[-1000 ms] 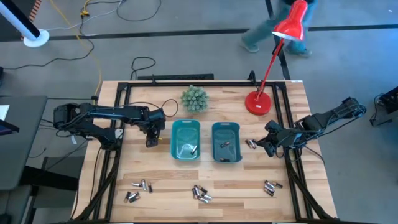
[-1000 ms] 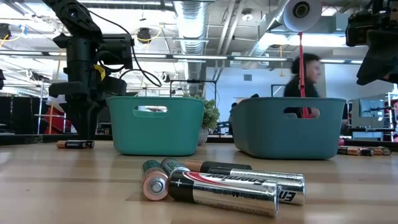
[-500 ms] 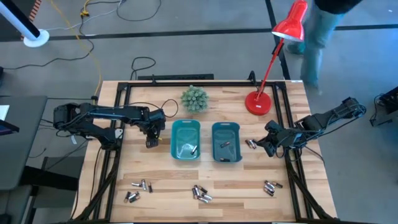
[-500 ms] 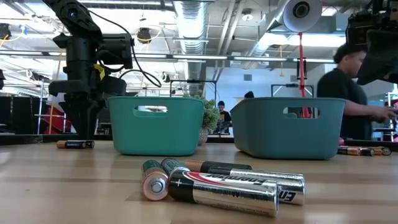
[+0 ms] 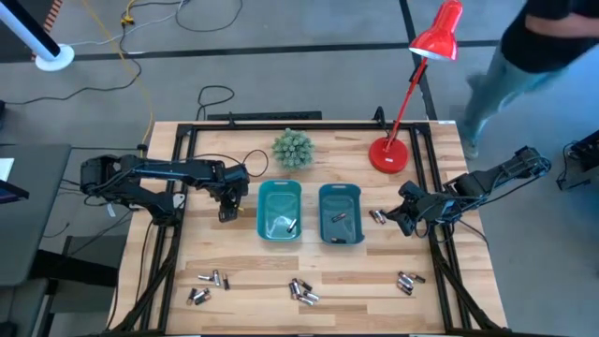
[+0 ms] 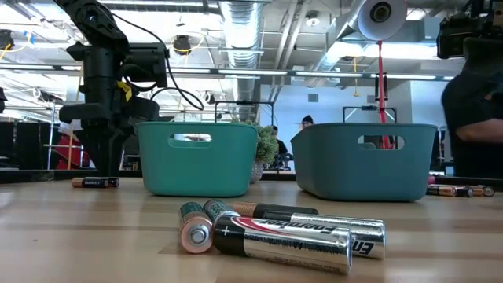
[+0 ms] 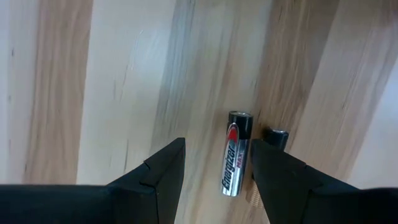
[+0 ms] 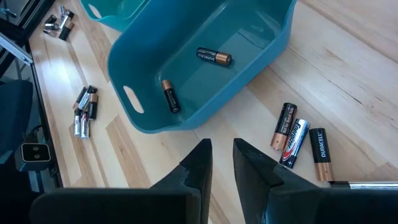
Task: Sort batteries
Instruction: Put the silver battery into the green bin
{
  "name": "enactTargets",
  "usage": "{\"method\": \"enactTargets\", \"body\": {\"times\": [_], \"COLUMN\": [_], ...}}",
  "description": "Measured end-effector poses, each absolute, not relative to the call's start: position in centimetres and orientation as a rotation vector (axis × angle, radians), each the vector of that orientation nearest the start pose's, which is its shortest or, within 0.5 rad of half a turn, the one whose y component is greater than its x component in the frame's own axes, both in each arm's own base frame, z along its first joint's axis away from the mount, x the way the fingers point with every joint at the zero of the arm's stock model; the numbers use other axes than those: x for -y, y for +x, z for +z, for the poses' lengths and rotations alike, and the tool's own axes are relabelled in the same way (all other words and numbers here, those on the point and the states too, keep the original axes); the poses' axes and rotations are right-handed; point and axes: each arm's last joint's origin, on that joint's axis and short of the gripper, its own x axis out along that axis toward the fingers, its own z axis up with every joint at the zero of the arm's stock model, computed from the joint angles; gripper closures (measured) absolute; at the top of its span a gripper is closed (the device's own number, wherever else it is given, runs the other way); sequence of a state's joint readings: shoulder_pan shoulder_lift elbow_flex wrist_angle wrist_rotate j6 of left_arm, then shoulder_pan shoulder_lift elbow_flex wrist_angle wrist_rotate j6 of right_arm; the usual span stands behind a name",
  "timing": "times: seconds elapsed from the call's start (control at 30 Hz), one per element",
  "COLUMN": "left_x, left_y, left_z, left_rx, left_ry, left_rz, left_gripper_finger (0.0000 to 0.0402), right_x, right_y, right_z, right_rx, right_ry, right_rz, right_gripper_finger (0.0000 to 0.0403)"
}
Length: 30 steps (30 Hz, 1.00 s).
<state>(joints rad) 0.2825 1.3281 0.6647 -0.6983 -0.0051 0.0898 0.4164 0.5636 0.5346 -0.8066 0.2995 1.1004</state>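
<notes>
Left hand (image 7: 214, 180) open over the wooden counter (image 7: 112, 81); silver battery (image 7: 235, 153) lies lower centre between its fingers (image 7: 158, 174), dark battery end (image 7: 276, 136) just right.

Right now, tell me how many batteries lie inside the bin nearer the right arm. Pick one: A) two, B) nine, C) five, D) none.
A: the right wrist view shows two batteries lying apart on the floor of that teal bin, one near the middle and one near the handle slot.
</notes>
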Motion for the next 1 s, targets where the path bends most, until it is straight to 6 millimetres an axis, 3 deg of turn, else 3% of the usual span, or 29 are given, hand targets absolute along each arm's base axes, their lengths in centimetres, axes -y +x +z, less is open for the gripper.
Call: {"method": "enactTargets", "body": {"times": [0.4, 0.87, 1.0], "left_x": [-5.6, -5.3, -5.4], "left_y": [19.8, 18.6, 18.5], "left_z": [16.1, 13.5, 13.5], "left_rx": [-1.363, -1.335, -1.338], "left_ry": [-0.163, -0.227, -0.212], "left_rz": [0.155, 0.245, 0.271], "left_gripper_finger": [0.0226, 0.0227, 0.0250], "right_x": [-3.6, -3.6, -3.6], "right_y": [10.2, 10.2, 10.2], "right_z": [22.7, 22.7, 22.7], "right_rx": [-0.740, -0.740, -0.740], "right_ry": [0.751, 0.750, 0.749], "right_rz": [-0.323, -0.323, -0.322], "right_gripper_finger": [0.0320, 0.0320, 0.0320]}}
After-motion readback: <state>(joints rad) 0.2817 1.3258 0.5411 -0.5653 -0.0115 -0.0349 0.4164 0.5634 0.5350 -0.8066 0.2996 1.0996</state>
